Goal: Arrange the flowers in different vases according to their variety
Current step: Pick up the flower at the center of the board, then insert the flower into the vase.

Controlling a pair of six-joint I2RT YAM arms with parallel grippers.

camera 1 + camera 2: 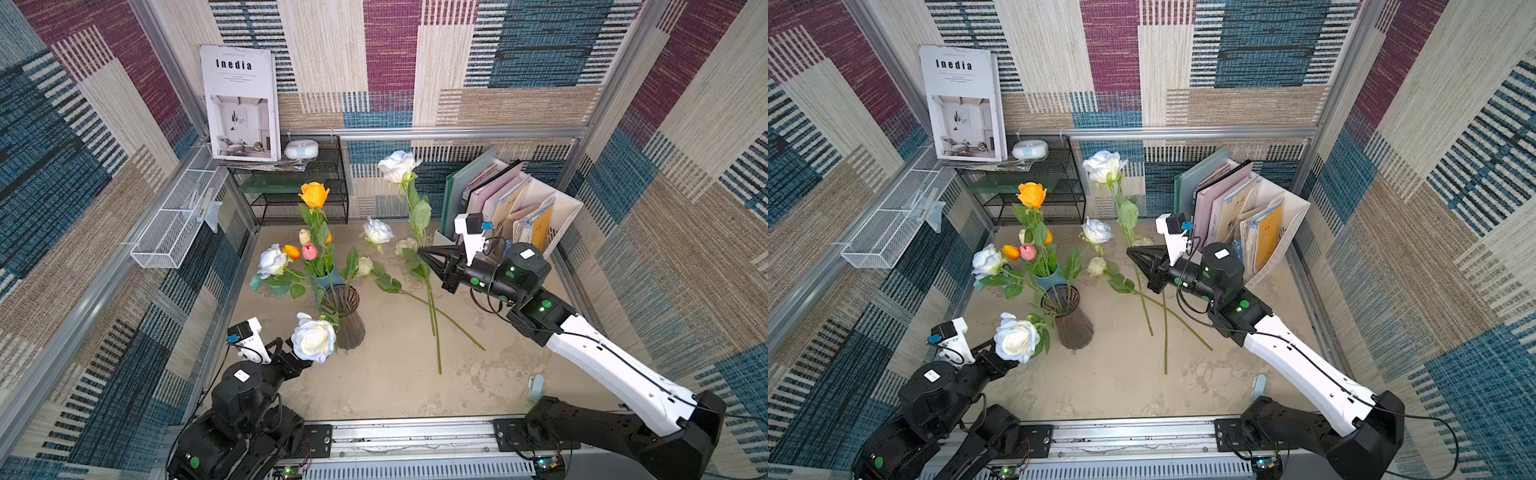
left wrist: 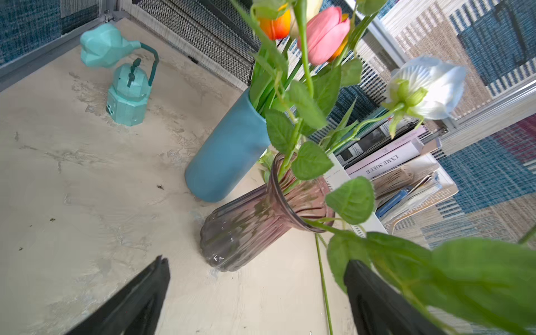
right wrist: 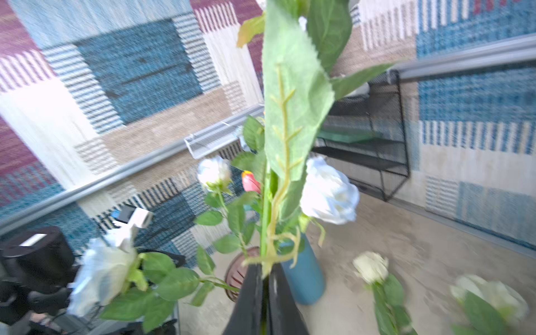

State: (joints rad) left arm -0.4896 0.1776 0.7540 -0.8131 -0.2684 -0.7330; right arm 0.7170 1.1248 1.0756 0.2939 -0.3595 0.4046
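Centre-right, right end effector clamps the white ruffled artificial rose mid-stem: probably light, top-heavy; left end effector gapes empty.

Bright, even light fills both top views; shadows on the mottled beige tabletop are faint, and the walls bow at the edges. The right wrist view is smeared, perhaps by motion. Just ahead of the right gripper, the broad green leaf of the tall white ruffled rose is soft.

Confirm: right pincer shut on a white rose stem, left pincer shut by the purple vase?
No: the left pincer is open, jaws wide apart in the left wrist view, by the purple vase. The right pincer is shut on the white rose stem.
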